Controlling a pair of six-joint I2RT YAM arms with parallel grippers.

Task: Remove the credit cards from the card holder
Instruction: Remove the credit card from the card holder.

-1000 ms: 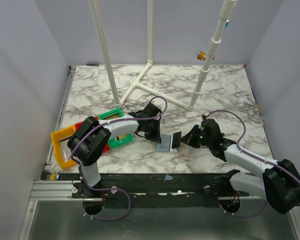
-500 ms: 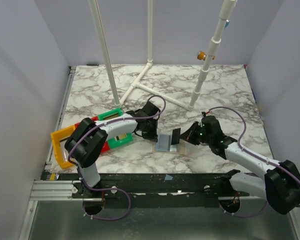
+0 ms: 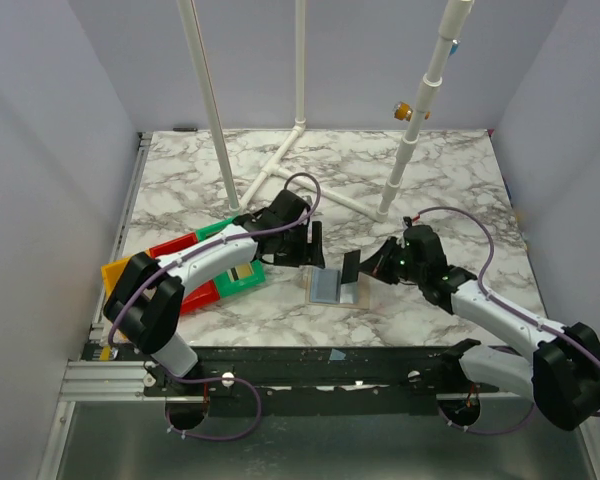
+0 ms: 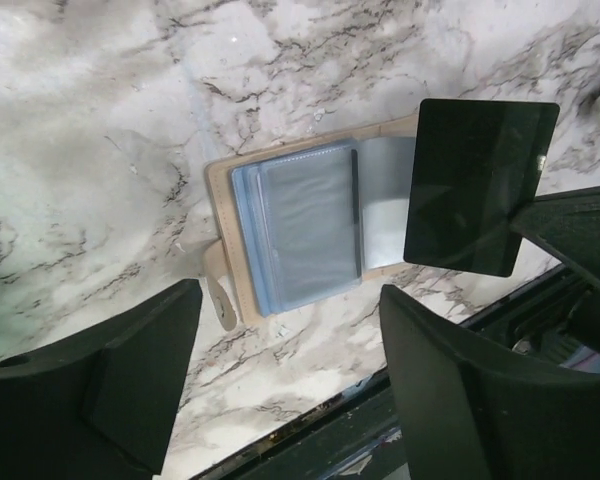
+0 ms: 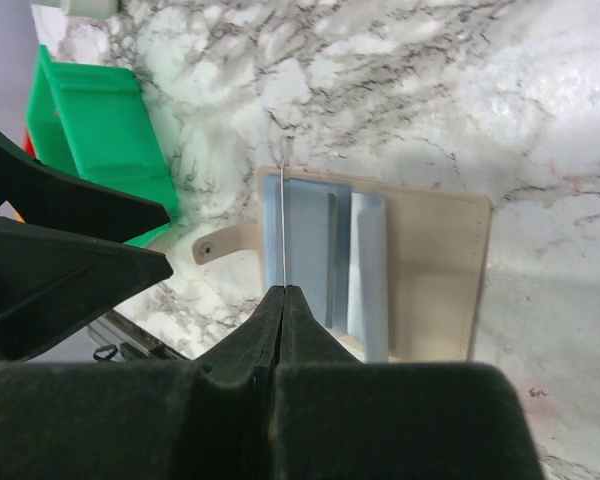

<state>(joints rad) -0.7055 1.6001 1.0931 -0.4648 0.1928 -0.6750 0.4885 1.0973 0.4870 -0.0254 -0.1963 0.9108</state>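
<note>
The card holder (image 3: 330, 288) lies open on the marble, beige with pale blue-grey sleeves (image 4: 300, 235) (image 5: 380, 265). Just above its right side my right gripper (image 3: 368, 267) (image 5: 282, 292) is shut on a credit card. That card (image 3: 351, 266) is a dark rectangle (image 4: 480, 185) in the left wrist view and a thin edge (image 5: 282, 225) in the right wrist view. My left gripper (image 3: 313, 246) (image 4: 285, 335) hovers open just behind the holder. Its fingers (image 4: 130, 380) are spread wide with nothing between them.
Green (image 3: 242, 277), red (image 3: 183, 270) and yellow (image 3: 118, 277) open bins sit to the left of the holder, under the left arm. The green bin (image 5: 100, 130) also shows in the right wrist view. A white pipe frame (image 3: 280, 165) stands behind. The table's front rail (image 3: 330, 365) is close below.
My left gripper has opened and drawn back from the holder toward the rear. The right gripper, still pinching the card, has shifted slightly back and up.
</note>
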